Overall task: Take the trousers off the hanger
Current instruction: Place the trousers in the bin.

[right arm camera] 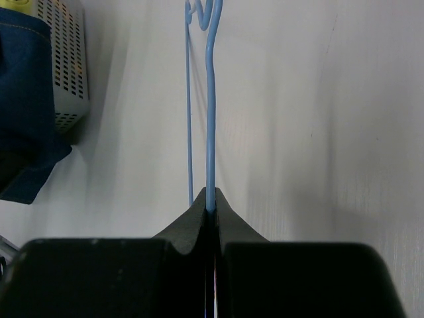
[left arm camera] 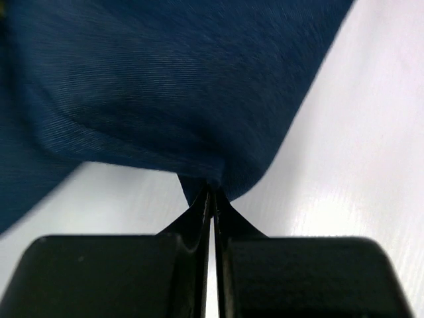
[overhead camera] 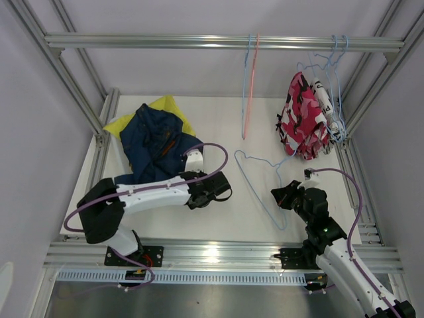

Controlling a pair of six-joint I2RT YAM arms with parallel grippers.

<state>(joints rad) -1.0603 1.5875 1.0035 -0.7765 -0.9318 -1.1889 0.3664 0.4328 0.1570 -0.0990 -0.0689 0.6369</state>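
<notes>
The navy blue trousers point(overhead camera: 156, 142) lie crumpled at the back left of the table, on top of the plain yellow pair point(overhead camera: 169, 106). My left gripper point(overhead camera: 197, 179) is shut on an edge of the navy cloth point(left arm camera: 172, 86), pinched at the fingertips point(left arm camera: 212, 192). My right gripper point(overhead camera: 277, 195) is shut on the wire of a bare blue hanger point(overhead camera: 255, 175) held up above the table point(right arm camera: 211, 132). The pink-red patterned pair point(overhead camera: 301, 126) and the white lettered pair point(overhead camera: 322, 99) hang on hangers at the back right.
A pink and a blue bare hanger point(overhead camera: 250, 86) hang from the top rail point(overhead camera: 199, 42) at centre. Aluminium frame posts line both sides of the white table point(overhead camera: 218, 212). In the right wrist view the navy cloth point(right arm camera: 26, 106) and a perforated grey basket point(right arm camera: 63, 66) sit at the left.
</notes>
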